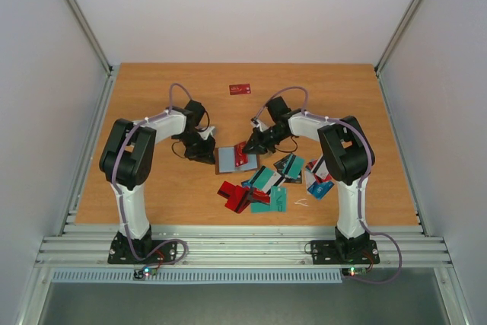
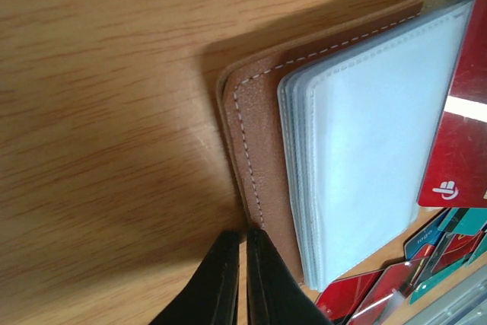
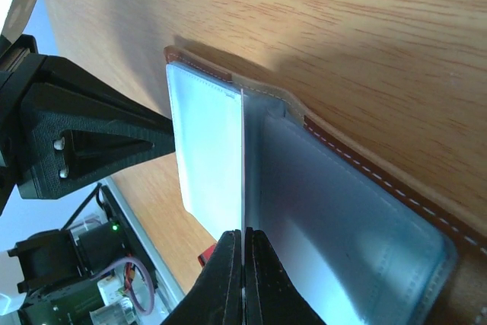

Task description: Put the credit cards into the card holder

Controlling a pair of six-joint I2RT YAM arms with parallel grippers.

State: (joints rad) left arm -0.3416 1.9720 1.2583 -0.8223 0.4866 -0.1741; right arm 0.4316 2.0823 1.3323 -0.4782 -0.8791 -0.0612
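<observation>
The card holder [image 1: 227, 160] lies open on the table, its brown cover [image 2: 262, 112] down and its clear sleeves [image 3: 342, 218] facing up. My left gripper [image 2: 243, 237] is shut on the cover's left edge. One of its fingers [image 3: 114, 138] shows in the right wrist view. My right gripper [image 3: 243, 237] is shut on a red credit card [image 2: 460, 112]. Seen edge-on [image 3: 243, 165], that card stands tilted among the sleeves. Several more credit cards [image 1: 262, 188] in red, teal and blue lie scattered in front of the holder.
A single dark red card [image 1: 240, 89] lies apart near the far edge of the table. More cards [image 1: 319, 184] sit under the right arm's elbow. Metal rails [image 1: 243, 245] run along the near edge.
</observation>
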